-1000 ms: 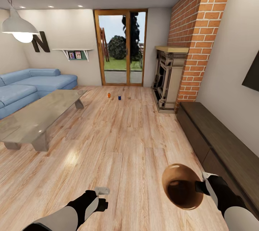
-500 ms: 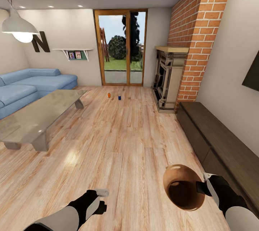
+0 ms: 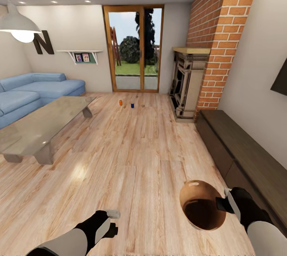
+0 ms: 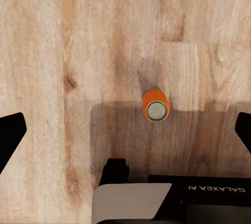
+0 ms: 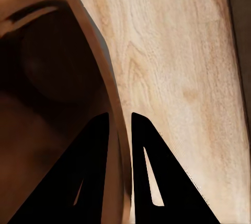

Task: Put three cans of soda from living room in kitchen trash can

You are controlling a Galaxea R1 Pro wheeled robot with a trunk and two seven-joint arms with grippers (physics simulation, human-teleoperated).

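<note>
We hold the tash can (image 3: 201,205) in our right end effector (image 3: 220,204), whose two fingers (image 5: 89,177) are closed over the bin's rim wall, one inside and one outside; the tan-brown interior faces the head camera, and the bin hangs above the light wood floor (image 3: 131,156) beside the dark low cabinet (image 3: 243,160). Our left end effector (image 4: 125,130) is open, its fingertips spread wide at both sides of the wrist view, pointing straight down at the floor. Directly below it one orange can of soda (image 4: 155,105) stands upright on the floor, apart from both fingertips. Two further cans, one orange (image 3: 120,102) and one blue (image 3: 132,105), stand upright on the floor just beside each other near the wood-framed glass doors (image 3: 133,49), between the grey coffee table (image 3: 40,126) and the brick fireplace (image 3: 189,85).
</note>
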